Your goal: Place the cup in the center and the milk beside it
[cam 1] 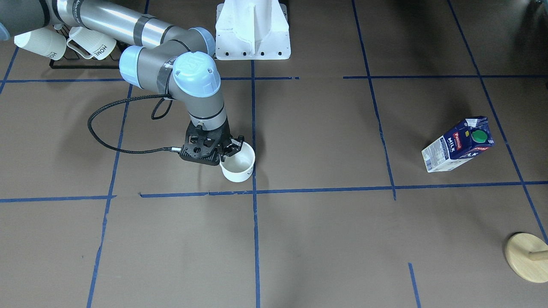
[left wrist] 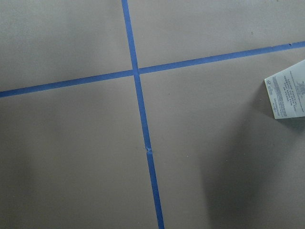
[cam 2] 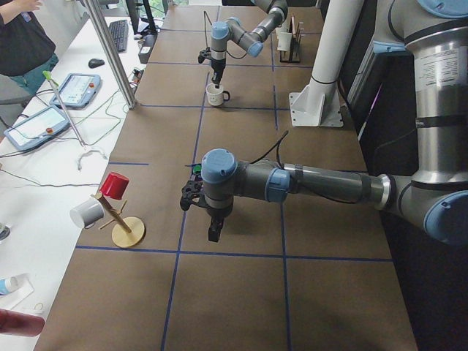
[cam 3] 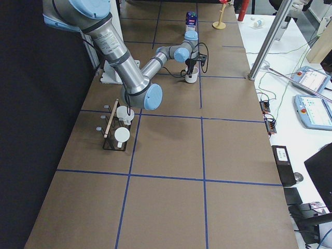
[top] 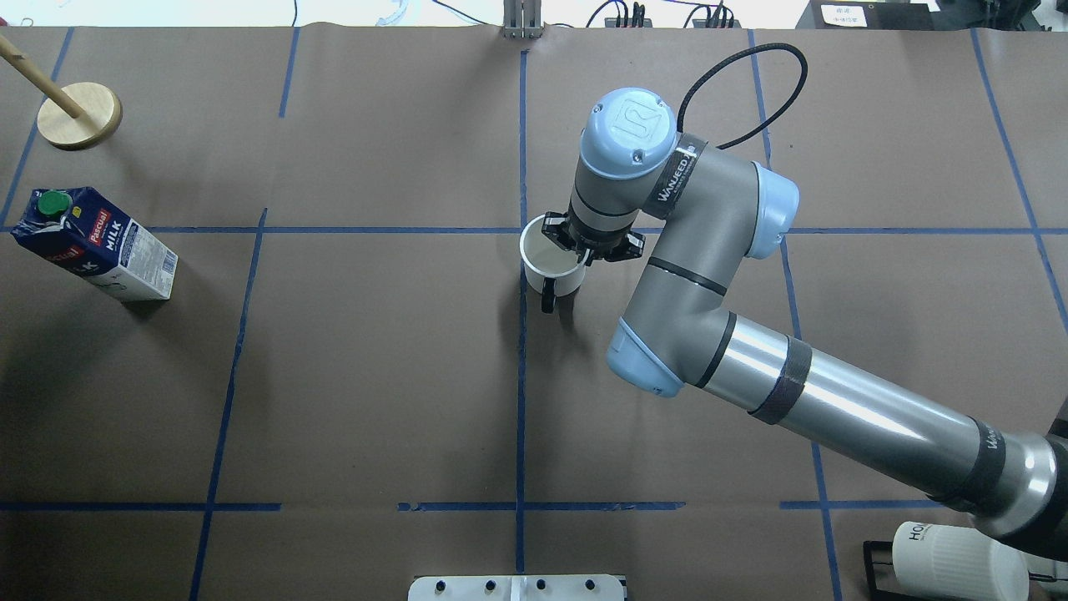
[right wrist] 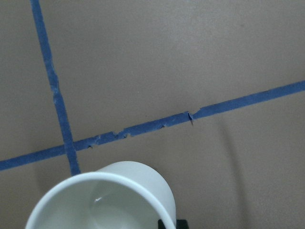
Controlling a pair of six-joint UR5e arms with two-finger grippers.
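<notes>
My right gripper (cam 1: 232,148) is shut on the rim of the white cup (cam 1: 238,164), at or just above the brown surface; I cannot tell which. In the overhead view the cup (top: 551,267) has its dark handle toward the robot and sits right beside the center tape crossing (top: 523,230). The right wrist view shows the cup's rim (right wrist: 102,200) below that crossing (right wrist: 69,145). The milk (top: 93,244) stands upright far out on the robot's left side. My left gripper (cam 2: 213,231) hangs over the table near the wooden stand; I cannot tell its state.
A black rack with white mugs (cam 1: 64,42) stands near the robot's right side. A wooden peg stand (top: 79,113) is at the far left corner past the milk. The white arm base (cam 1: 252,30) is at the robot's edge. An operator stands beyond the table.
</notes>
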